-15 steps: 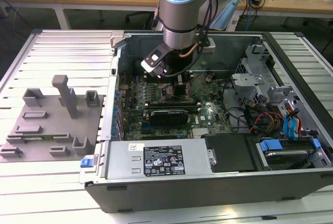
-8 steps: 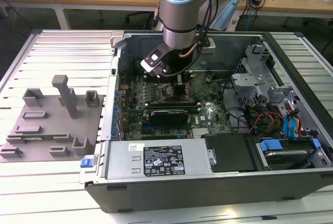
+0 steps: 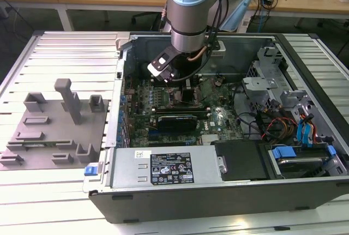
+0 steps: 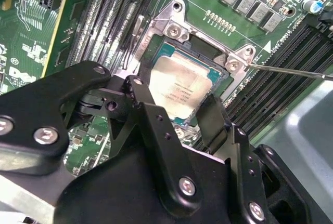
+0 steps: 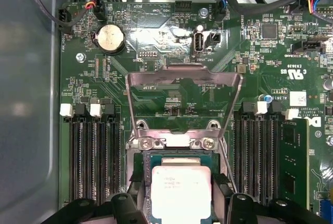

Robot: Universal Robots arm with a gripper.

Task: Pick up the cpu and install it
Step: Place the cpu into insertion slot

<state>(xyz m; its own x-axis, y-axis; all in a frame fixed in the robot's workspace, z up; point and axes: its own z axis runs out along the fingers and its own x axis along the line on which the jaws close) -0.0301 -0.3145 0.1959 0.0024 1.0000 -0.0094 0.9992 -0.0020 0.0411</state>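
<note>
Below the open fingers (image 4: 208, 114) sits the cpu (image 4: 179, 90).

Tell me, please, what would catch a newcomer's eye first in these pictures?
The grey robot arm reaching into the open computer case dominates the exterior view. In both wrist views, the shiny cpu lies at the motherboard socket, beside the flipped-open metal frame, with the black gripper close over it.

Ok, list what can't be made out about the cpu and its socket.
- cpu, one edge: second wrist view, covered by the gripper.
- cpu, another part: first wrist view, cut off by the picture's edge.
- Whether it is seated in the socket: underside hidden in both wrist views.
- Socket area: exterior view, behind the arm.
</note>
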